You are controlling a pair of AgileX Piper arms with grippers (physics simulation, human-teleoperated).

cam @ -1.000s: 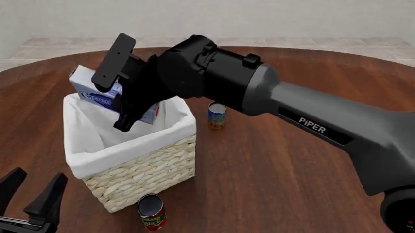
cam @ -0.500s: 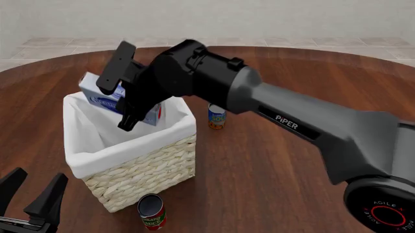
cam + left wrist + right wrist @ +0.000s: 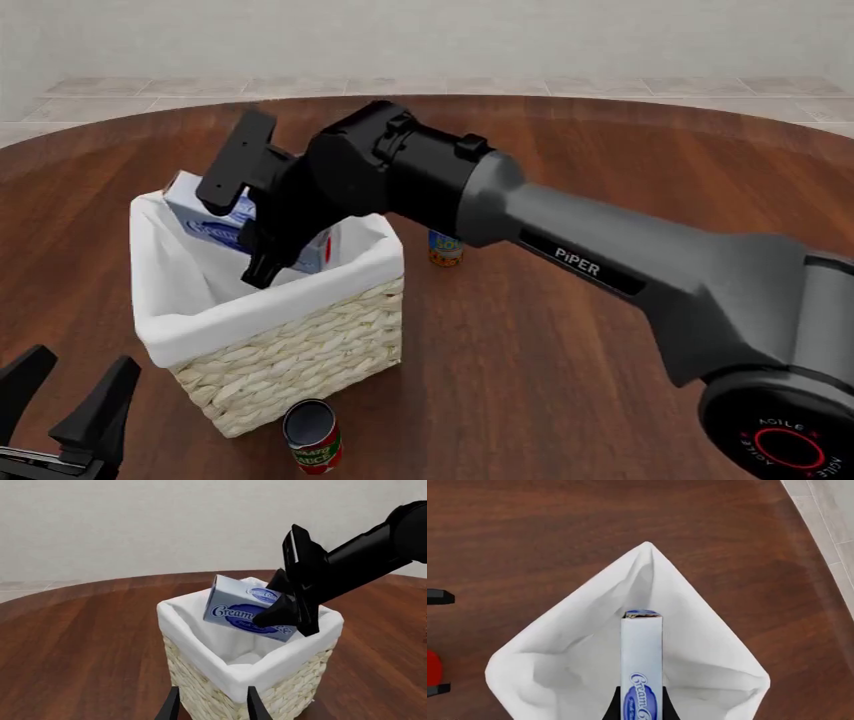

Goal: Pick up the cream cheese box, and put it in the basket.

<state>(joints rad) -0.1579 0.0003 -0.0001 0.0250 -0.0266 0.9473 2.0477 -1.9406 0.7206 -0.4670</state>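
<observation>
Over the basket (image 3: 287, 335), the right gripper (image 3: 254, 205) clamps the cream cheese box (image 3: 214, 225) tilted, apparently for release inside. Left gripper (image 3: 67, 400) rests apart, idle.

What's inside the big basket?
Only white cloth lining shows inside the basket. The cream cheese box hangs tilted over the opening, held by the right tool. The box hides part of the bottom.

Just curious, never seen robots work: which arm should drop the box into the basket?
The right. Its hand already grips the box over the basket; the left hand waits open, off beside it.
</observation>
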